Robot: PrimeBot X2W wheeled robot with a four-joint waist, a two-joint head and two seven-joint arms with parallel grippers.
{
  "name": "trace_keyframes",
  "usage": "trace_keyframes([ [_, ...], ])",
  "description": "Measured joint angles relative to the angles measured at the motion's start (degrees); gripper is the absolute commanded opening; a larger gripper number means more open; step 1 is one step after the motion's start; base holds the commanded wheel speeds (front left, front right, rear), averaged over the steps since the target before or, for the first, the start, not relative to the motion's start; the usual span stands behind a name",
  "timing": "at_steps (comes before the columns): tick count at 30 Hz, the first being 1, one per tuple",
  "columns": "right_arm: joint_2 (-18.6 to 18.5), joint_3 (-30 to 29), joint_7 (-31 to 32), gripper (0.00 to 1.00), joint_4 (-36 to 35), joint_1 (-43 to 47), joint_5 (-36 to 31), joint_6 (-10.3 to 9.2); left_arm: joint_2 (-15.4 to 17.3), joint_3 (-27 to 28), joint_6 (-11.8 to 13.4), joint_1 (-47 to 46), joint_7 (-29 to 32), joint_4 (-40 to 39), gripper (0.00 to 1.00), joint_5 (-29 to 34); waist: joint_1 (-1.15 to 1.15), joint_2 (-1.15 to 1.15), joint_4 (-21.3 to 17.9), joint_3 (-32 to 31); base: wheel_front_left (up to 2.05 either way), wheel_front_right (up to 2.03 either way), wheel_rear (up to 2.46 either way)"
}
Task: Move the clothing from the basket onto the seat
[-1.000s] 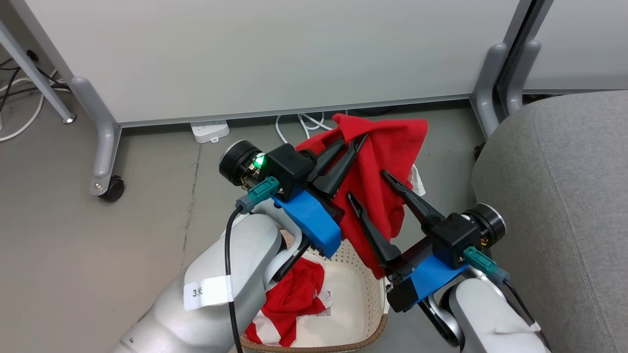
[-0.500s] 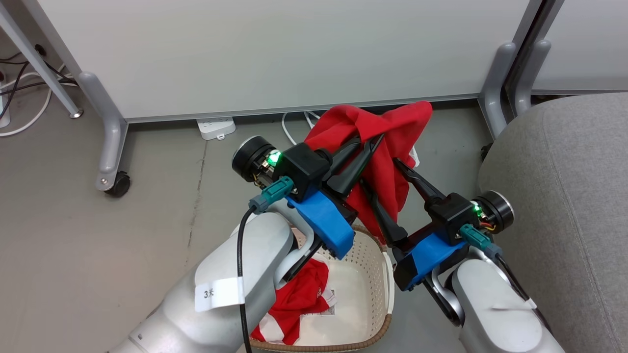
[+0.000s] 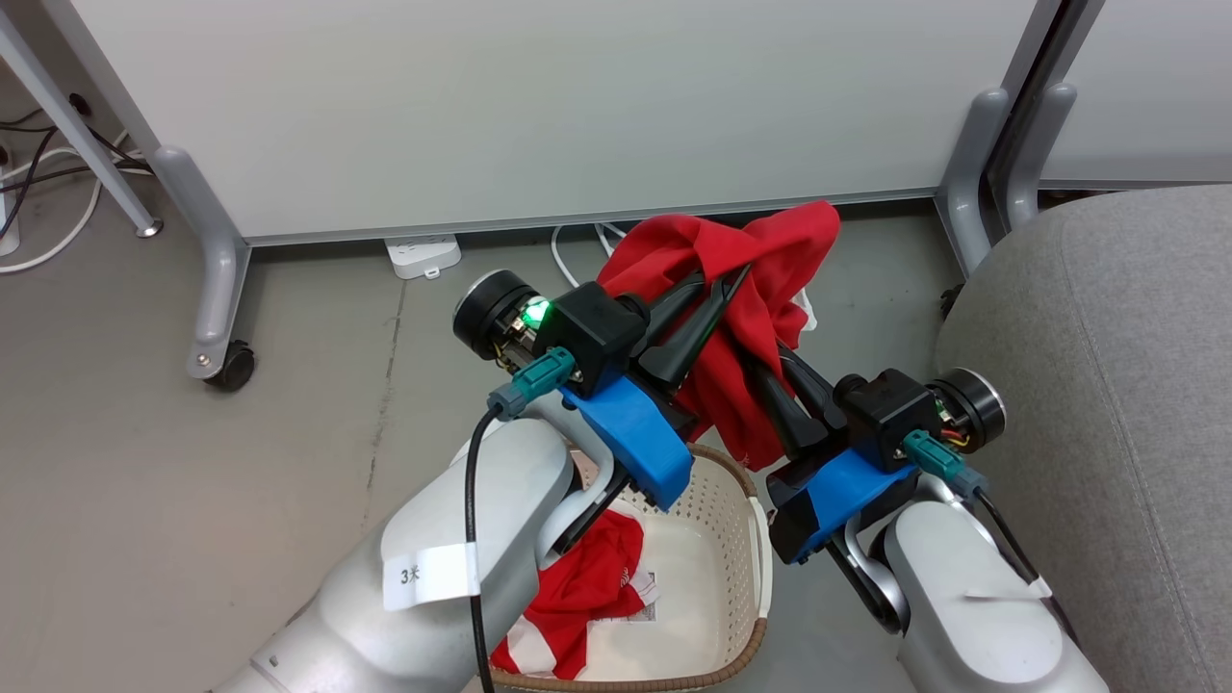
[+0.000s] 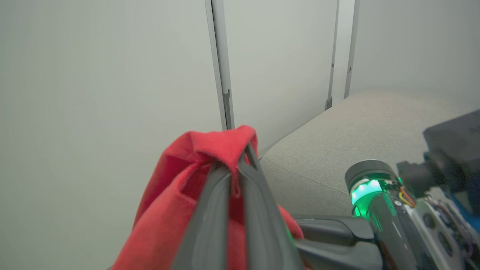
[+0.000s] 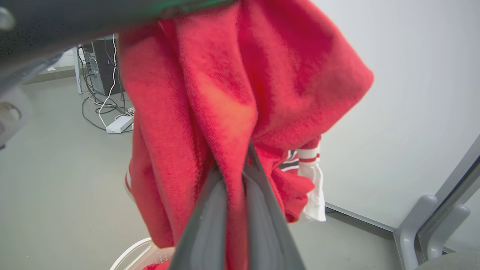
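Holding red garment (image 3: 760, 255) above basket (image 3: 720, 539), left claw (image 3: 722, 279) clamped high; right claw (image 5: 237, 175) clamped lower

We see a grey floor (image 3: 289, 433) under both pincers. Beneath the left pincer (image 3: 717, 277) and the right pincer (image 3: 760, 354), and nearer to us than either, the basket (image 3: 717, 486) stands on it. Beyond the left pincer and to its left, a white power strip (image 3: 422, 256) lies at the base of a partition (image 3: 577, 96). White cables (image 3: 576, 248) loop between the strip and the pincer. Well left of that pincer a grey foot (image 3: 207, 279) rests on a black caster (image 3: 231, 367). Farther left are a thin leg (image 3: 87, 144) and more cables (image 3: 48, 178). Right of the right pincer stand two more feet (image 3: 962, 192), with the seat (image 3: 1107, 385) just beside them.
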Motion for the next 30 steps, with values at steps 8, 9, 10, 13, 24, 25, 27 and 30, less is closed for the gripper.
trace_keyframes([
  [8, 0.0, 0.2, 0.0, 0.0, -0.5, 0.0, 1.2, 0.0, -0.1, -0.1, 0.0, 0.1, 0.0, 1.2, 0.44, -1.1, 0.0, 0.0, 0.0, 0.2, 0.0, 0.0, 0.0],
  [9, 0.0, 0.3, 0.0, 0.0, -0.6, 0.0, 1.4, 0.0, -0.1, -0.5, 0.0, 0.1, 0.0, 1.5, 1.0, -1.8, 0.0, 0.0, 0.0, 0.2, 0.0, 0.0, 0.0],
  [10, 0.0, 0.3, 0.0, 0.0, -0.7, 0.0, 1.5, 0.0, -0.1, -0.6, 0.0, 0.1, 0.0, 1.7, 1.0, -1.7, 0.0, 0.0, 0.0, 0.3, 0.0, 0.0, 0.0],
  [13, 0.0, 0.3, 0.0, 0.0, -1.1, 0.0, 1.9, 0.0, -0.1, -1.0, 0.0, -0.1, 0.0, 2.4, 1.0, -1.7, 0.0, 0.0, 0.0, 0.4, 0.0, 0.0, 0.0],
  [24, 0.0, 0.0, 0.0, 0.0, -2.0, 0.0, 2.7, 0.0, 0.1, -0.9, 0.0, -0.8, 0.0, 3.1, 1.0, -1.5, 0.0, 0.0, -0.4, 1.4, 0.0, 0.0, 0.0],
  [25, 0.0, -0.2, 0.0, 0.0, -2.1, 0.0, 2.8, 0.0, 0.1, -0.6, 0.0, -0.8, 0.0, 3.1, 1.0, -1.3, 0.0, 0.0, -0.5, 1.5, 0.0, 0.0, 0.0],
  [27, 0.0, -0.6, 0.0, 0.0, -2.3, 0.0, 2.8, 0.0, 0.2, -0.2, 0.0, -0.9, 0.0, 3.1, 1.0, -0.8, 0.0, 0.0, -0.8, 1.8, 0.0, 0.0, 0.0],
  [30, 0.0, -1.5, 0.0, 0.0, -2.7, 0.0, 2.7, 0.0, 0.4, 0.2, 0.0, -0.9, 0.0, 3.0, 1.0, 0.1, 0.0, 0.0, -1.5, 2.2, 0.0, 0.0, 0.0],
])
